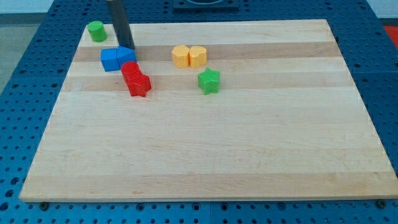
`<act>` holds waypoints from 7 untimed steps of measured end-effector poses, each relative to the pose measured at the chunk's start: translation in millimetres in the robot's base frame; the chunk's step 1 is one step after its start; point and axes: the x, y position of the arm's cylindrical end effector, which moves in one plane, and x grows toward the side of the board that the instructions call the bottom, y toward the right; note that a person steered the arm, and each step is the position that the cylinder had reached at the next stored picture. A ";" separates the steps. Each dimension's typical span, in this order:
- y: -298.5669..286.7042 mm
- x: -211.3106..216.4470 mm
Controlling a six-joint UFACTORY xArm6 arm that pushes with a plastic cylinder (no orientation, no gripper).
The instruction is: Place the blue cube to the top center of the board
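Note:
The blue cube [111, 60] sits near the board's top left, touching a second blue block [126, 56] on its right. My tip [126, 47] comes down from the view's top and rests at the upper edge of that second blue block, just right of the cube. Two red blocks [135, 78] lie just below the blue pair, touching each other.
A green cylinder [96, 30] stands at the top left corner. Two yellow blocks [189, 56] sit side by side right of the blue pair. A green star-shaped block [209, 81] lies below them. The wooden board [249, 149] rests on a blue perforated table.

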 end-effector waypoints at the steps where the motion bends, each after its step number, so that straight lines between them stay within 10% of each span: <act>1: -25.0 -10.4; 4: -78.5 64.4; 7: 10.7 17.9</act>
